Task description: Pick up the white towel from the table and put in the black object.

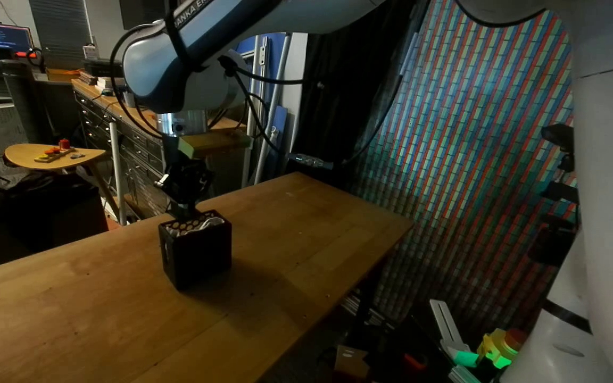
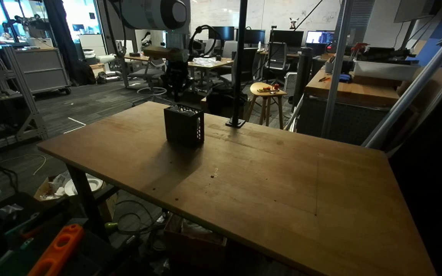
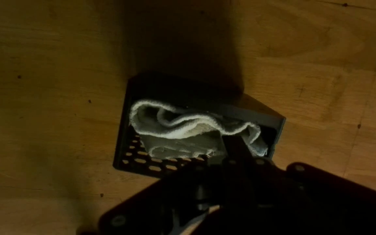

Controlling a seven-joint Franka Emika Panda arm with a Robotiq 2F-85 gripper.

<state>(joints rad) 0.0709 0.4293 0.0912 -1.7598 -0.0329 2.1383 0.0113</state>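
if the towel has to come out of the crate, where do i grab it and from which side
I'd probably pinch the pale looped edge of the white towel, coming straight down from above. That edge faces upward and its thin folds look pinchable, while the walls of the black perforated crate block the sides and leave the top open.

Robot arm: white capitals on its dark part are reading "ANKA E", the rest of the wording being hidden.
Far-left monitor: lines of text are glowing, being too small for reading.
Far whiteboard: faint marks are showing across it, none being legible.
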